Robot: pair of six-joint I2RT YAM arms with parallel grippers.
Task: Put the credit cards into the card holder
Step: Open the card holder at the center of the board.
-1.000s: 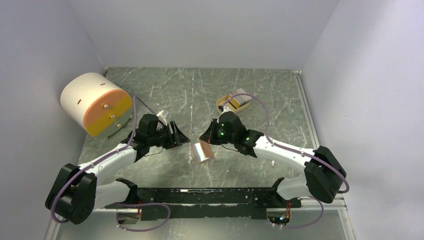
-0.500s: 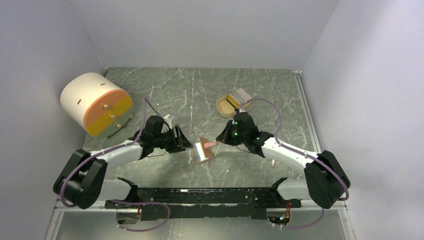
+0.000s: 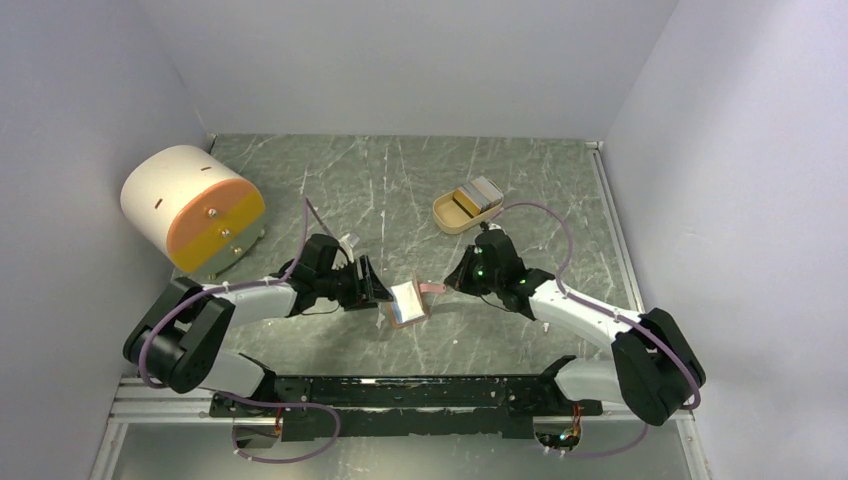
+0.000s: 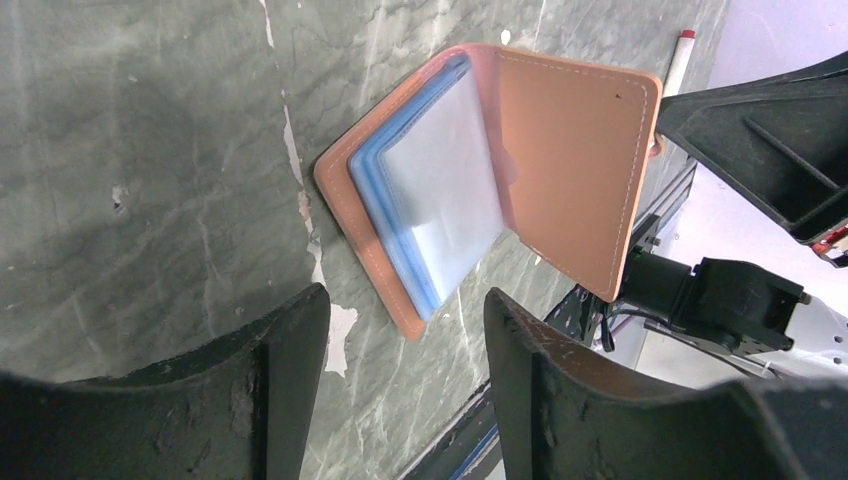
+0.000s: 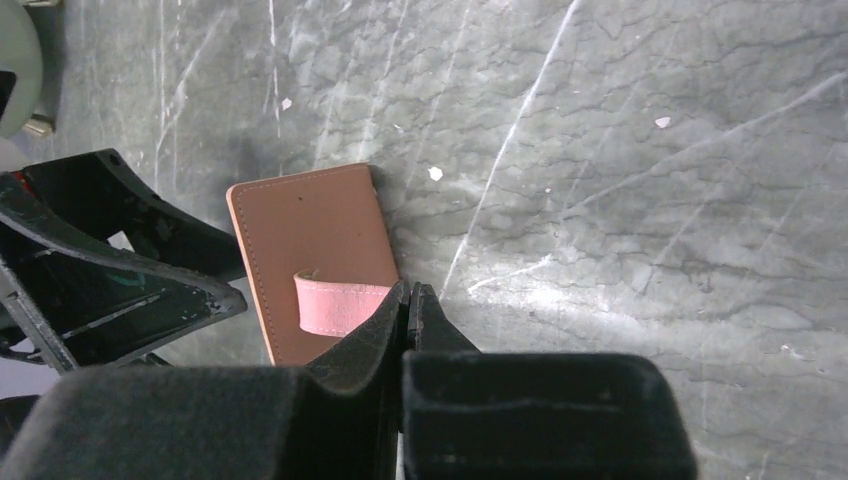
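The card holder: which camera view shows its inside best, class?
The left wrist view: the card holder lies open, its blue-edged contents plain. Top external shows it small, details lost. Right wrist shows only its outer cover and tab, pinched by the right gripper, jaws shut.

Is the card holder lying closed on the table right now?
No, the card holder is open, its flap raised off the clear, blue-edged sleeves inside.

Green marbled table (image 3: pixel 400 175): white-orange drum (image 3: pixel 190 207) far left, beige tray (image 3: pixel 442 213) mid-right, pink card holder (image 3: pixel 408 304) lying open, centre-front.
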